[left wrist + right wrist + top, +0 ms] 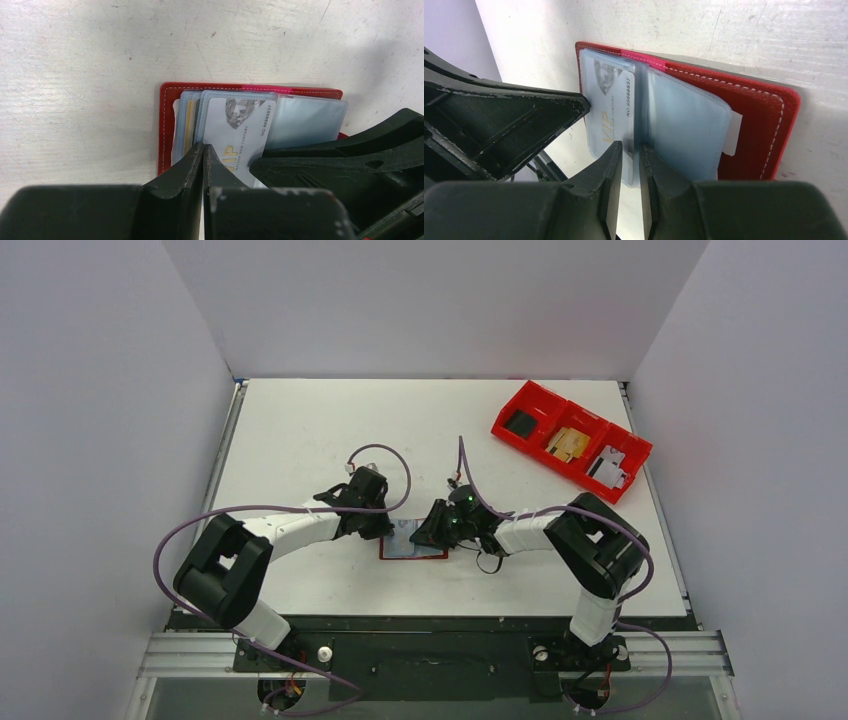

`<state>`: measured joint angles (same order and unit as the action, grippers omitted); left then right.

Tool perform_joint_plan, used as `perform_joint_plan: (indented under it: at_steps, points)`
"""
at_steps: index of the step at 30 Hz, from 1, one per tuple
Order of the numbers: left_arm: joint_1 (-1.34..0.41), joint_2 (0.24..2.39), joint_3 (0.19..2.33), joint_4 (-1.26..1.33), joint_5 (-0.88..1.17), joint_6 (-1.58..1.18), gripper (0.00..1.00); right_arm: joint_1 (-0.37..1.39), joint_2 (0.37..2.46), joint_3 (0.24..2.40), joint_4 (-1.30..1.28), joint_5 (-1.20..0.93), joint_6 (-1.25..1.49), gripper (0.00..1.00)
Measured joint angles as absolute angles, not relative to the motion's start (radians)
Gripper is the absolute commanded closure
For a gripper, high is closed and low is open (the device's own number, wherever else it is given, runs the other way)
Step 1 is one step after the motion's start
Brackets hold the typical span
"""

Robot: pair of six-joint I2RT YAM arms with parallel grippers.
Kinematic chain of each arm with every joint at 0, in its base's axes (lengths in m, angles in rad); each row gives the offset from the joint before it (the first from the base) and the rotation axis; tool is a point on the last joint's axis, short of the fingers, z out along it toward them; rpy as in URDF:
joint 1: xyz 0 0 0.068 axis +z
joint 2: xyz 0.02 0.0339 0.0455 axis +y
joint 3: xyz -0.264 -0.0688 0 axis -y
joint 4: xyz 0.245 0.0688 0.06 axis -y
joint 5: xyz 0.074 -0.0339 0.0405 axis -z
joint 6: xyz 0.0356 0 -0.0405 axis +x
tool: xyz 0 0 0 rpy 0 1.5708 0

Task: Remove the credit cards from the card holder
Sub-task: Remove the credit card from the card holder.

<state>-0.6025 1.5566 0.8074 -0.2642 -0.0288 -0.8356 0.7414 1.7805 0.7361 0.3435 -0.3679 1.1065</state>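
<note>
Top credit card (240, 132) in card holder (167, 125): large gold "VIP", first letter hidden in left wrist view. Small line beside, probably "SALON NEW CENTURY". Along long edge: "NO 8888837".

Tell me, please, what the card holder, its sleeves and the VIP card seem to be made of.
Card holder: probably leather or imitation, matt red, grained, with pale stitching along the edge. Sleeves: thin clear flexible plastic, faintly bluish, slightly glossy. VIP card: likely stiff plastic, smooth and printed.

White table (300, 440) under open card holder (412, 547) and red bin (551, 426).
</note>
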Motion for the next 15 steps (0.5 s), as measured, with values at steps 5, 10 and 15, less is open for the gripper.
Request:
perform_joint_plan:
  at_steps: [5, 10, 15]
  points:
    - [-0.603, 1.557, 0.807, -0.264, -0.029, -0.836, 1.0, 0.738, 1.799, 0.728, 0.391, -0.385, 1.136, 0.91]
    - [-0.603, 1.557, 0.807, -0.264, -0.03, -0.836, 1.0, 0.727, 1.813, 0.719, 0.42, -0.404, 1.158, 1.0]
    - [-0.603, 1.557, 0.807, -0.264, -0.031, -0.838, 1.0, 0.72, 1.813, 0.703, 0.449, -0.408, 1.169, 1.0]
